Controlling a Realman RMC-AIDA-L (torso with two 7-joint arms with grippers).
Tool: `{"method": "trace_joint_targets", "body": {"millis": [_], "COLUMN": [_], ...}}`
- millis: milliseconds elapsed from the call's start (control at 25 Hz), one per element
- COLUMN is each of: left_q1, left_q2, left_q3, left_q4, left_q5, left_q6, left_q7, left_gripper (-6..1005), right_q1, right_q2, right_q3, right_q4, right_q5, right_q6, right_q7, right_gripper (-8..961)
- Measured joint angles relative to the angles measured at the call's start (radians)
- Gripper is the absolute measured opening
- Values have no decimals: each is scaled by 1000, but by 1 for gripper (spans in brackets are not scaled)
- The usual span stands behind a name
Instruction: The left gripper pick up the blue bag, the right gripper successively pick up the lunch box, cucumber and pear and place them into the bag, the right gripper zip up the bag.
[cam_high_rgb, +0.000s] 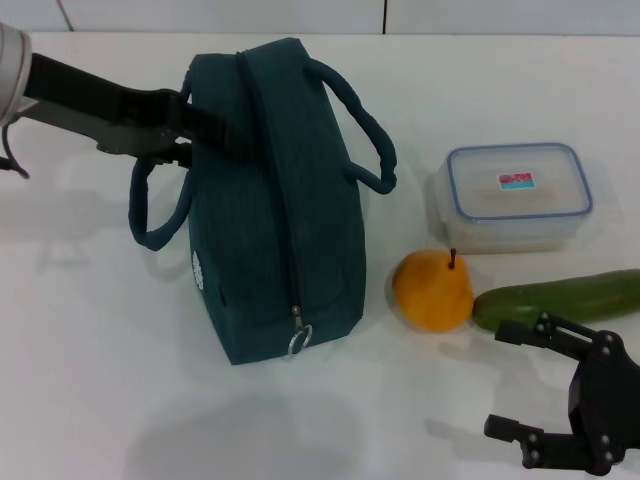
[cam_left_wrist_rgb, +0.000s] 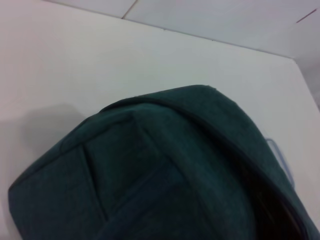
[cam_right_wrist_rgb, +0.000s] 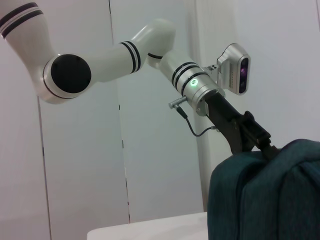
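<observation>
The blue bag stands on the white table with its zip along the top and the zip pull at its near end. My left gripper is against the bag's upper far-left side, above the hanging handle. The bag fills the lower part of the left wrist view. The right wrist view shows the left gripper touching the bag's top. The clear lunch box with a blue-rimmed lid, the orange-yellow pear and the green cucumber lie right of the bag. My right gripper is open and empty, just in front of the cucumber.
The white table reaches to the back wall. The bag's second handle sticks out toward the lunch box. The pear lies close to the bag's near right corner and touches the cucumber's end.
</observation>
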Motion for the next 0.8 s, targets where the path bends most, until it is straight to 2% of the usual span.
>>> {"method": "trace_joint_targets", "body": {"millis": [160,520,640,800], "left_q1": [3,13,14,14], "left_q2": [10,13,13,15], "left_q3": [-1,4,4,4], "left_q4": [-11,3,1,0], "left_q5": [-39,-45,-47,-44], "left_q6": [-1,-1,0,1], "left_q7": [8,44,44,42], "left_gripper": [654,462,225,85], "right_q1": [0,0,0,0], "right_q2": [0,0,0,0], "right_q3": [0,0,1,2], "right_q4": [1,1,1,1], "right_q5": [0,0,0,0], "right_q6": [-1,-9,-14,-16], "right_q7": [0,0,0,0], "right_gripper": [848,848,847,847]}}
